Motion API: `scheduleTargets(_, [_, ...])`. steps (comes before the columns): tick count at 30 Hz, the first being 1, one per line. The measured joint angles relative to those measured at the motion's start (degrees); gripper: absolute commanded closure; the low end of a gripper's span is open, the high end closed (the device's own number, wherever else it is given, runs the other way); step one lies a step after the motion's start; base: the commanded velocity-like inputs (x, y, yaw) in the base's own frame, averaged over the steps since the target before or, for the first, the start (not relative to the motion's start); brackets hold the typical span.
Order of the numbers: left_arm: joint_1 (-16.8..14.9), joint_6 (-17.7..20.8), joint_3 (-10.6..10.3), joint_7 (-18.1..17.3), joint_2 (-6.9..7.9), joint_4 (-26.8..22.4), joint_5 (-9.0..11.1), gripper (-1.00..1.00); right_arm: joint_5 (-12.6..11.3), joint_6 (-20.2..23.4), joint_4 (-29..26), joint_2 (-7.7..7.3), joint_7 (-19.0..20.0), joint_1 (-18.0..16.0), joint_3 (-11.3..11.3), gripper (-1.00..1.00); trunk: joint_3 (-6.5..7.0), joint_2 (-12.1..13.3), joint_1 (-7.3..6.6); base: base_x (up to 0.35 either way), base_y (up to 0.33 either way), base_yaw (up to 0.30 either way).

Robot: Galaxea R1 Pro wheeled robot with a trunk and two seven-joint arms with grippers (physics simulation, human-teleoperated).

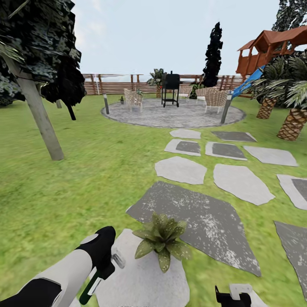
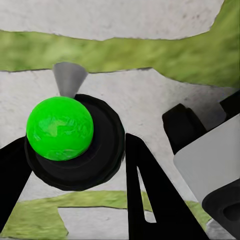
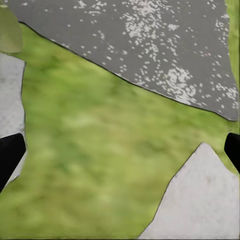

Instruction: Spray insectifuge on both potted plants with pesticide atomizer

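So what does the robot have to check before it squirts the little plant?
1. Sprayer held: the left gripper is clamped on the atomizer. Ok.
2. Plant close: a potted plant sits on the pale stepping stone just ahead. Ok.
3. Nozzle aimed at the plant: cannot tell.
4. Right gripper out of the way: open over grass. Ok.
5. Second potted plant found: on the patio, near a wicker chair. Ok.
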Motion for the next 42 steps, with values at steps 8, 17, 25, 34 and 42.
scheduleTargets(8, [0.0,0.2,0.3,-0.1,0.00,0.0,0.0,1.00,0.0,0.0,0.0,-0.01,0.0,0.0,0.0,-1.00,0.11,0.0,-0.03,0.070,0.300,-0.280])
scheduleTargets(17, [-3.1,0.1,-0.4,-4.3,-0.39,-0.4,-0.5,1.00,0.0,0.0,0.0,-0.01,0.0,0.0,0.0,-1.00,0.12,0.0,-0.05,0.260,0.225,-0.281])
scheduleTargets(25, [-3.9,0.0,-6.1,-6.8,-0.34,-0.2,-0.7,1.00,0.0,0.0,0.0,-0.01,0.0,0.0,0.0,-1.00,0.11,0.0,-0.01,0.125,0.067,-0.244])
scheduleTargets(34, [-3.4,-0.1,-6.8,-7.0,-0.39,0.0,-0.1,1.00,0.0,0.0,0.0,-0.01,0.0,0.0,0.0,-1.00,0.11,0.0,-0.01,0.001,0.001,-0.049])
scheduleTargets(42, [-3.4,-0.1,-6.9,-6.9,-0.34,0.3,-0.1,1.00,0.0,0.0,0.0,0.05,0.0,0.0,0.0,-1.00,0.12,0.0,0.00,-0.032,-0.001,-0.170])
